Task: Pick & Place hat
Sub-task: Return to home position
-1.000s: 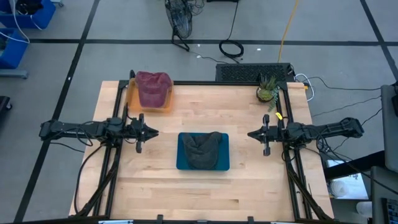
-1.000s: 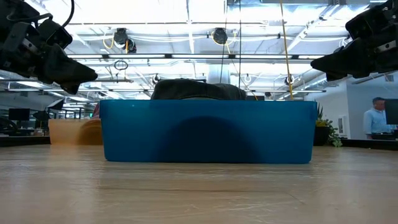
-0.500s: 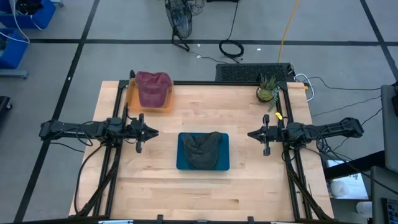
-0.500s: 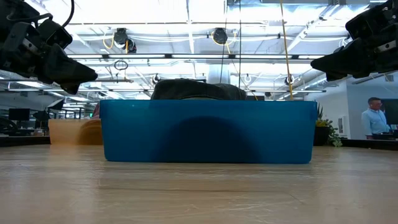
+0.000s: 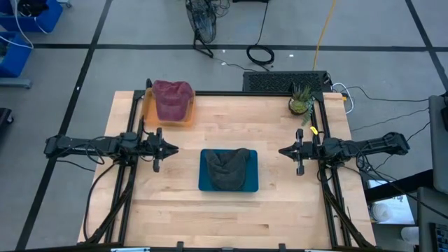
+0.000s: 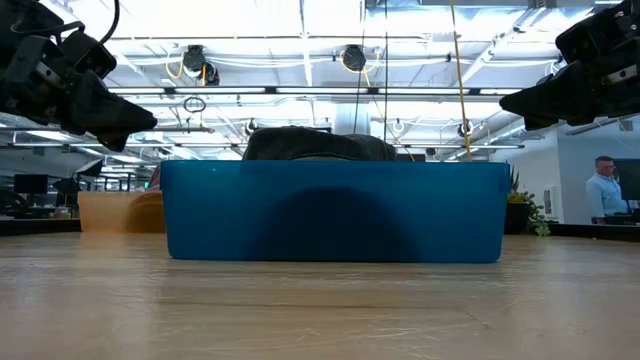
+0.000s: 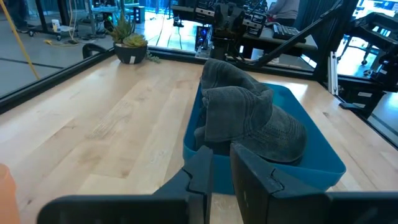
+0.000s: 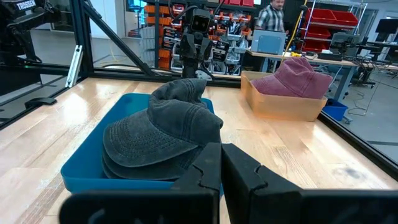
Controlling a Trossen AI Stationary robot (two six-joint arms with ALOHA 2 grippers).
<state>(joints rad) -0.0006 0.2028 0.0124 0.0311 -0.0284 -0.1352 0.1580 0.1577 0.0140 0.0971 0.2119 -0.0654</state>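
A dark grey hat (image 5: 226, 168) lies crumpled in a blue tray (image 5: 204, 183) at the table's middle; it also shows in the left wrist view (image 7: 249, 115) and the right wrist view (image 8: 161, 134). A maroon hat (image 5: 171, 98) sits in a tan tray (image 5: 149, 115) at the far left. My left gripper (image 5: 173, 148) hovers slightly open to the left of the blue tray, above the table. My right gripper (image 5: 281, 151) hovers shut to its right. Both point at the tray and touch nothing.
A potted plant (image 5: 301, 101) stands at the table's far right corner, with a keyboard (image 5: 285, 82) just beyond the far edge. Bare wood lies in front of the blue tray and on both its sides. A person (image 6: 603, 190) stands far off in the room.
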